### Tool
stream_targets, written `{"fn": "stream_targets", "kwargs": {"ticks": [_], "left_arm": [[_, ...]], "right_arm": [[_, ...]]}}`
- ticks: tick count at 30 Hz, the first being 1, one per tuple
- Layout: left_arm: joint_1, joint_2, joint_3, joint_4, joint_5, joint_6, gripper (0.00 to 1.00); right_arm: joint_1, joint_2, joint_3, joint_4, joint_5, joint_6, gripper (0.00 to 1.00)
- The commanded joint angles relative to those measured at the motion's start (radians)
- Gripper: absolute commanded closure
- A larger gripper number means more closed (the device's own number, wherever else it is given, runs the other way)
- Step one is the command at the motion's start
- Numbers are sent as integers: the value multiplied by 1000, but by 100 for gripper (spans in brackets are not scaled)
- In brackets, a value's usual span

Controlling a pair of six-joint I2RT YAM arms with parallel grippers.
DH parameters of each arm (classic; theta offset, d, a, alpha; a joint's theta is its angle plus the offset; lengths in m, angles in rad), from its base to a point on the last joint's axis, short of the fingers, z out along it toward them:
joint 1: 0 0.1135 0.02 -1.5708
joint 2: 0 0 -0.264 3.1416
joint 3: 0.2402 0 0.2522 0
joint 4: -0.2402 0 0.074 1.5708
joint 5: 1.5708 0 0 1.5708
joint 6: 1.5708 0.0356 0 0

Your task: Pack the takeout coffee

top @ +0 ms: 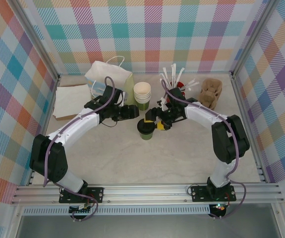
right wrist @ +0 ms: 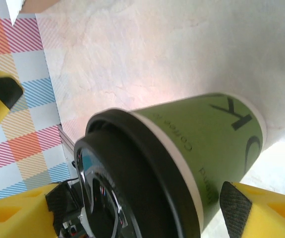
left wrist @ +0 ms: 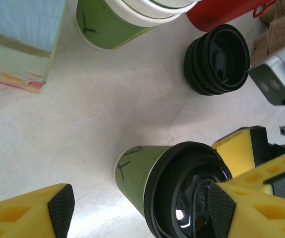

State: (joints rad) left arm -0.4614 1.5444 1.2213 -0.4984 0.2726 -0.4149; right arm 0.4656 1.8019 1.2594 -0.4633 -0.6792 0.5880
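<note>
We see the takeout coffee [top: 145, 130] upright on the tabletop [top: 182, 163]: a green paper cup, black lid [left wrist: 182, 183] on top, base on the surface. It sits between the two claws, close in front of both.

Left claw [left wrist: 142, 210] is apart. In the left wrist view the cup stands between its pads. It is well clear of the left-side pad [left wrist: 60, 208]. The right-side pad overlaps the lid rim, and we cannot tell if it touches.

Right claw [right wrist: 142, 210] is apart too. In its wrist view the cup stands between the fingers. One pad [right wrist: 234, 206] is just beside the cup wall, with a thin strip of tabletop showing between them. The other pad is just beside the lid, and we cannot tell if there is contact. From the left wrist, the right claw's yellow fingers show just beside the lid.

Past the left claw:
- stack of black lids [left wrist: 216, 59], ahead and right
- stack of lidless green cups [left wrist: 117, 20], straight ahead
- gift bag [left wrist: 18, 44], ahead and left

The cardboard cup carrier [top: 210, 93] lies off the right claw's outer side, well apart.
</note>
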Motion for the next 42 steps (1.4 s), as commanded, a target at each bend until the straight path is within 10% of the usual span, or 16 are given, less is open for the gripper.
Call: {"fn": "stream_targets", "kwargs": {"ticks": [1, 18, 42], "left_arm": [[14, -34, -25, -30, 39, -3, 28], [8, 27, -134, 104, 246, -45, 32], [-7, 103, -208, 79, 145, -13, 40]], "right_arm": [[2, -22, 37, -13, 51, -30, 18], [15, -110, -73, -105, 94, -64, 35], [31, 13, -104, -323, 339, -129, 55]]}}
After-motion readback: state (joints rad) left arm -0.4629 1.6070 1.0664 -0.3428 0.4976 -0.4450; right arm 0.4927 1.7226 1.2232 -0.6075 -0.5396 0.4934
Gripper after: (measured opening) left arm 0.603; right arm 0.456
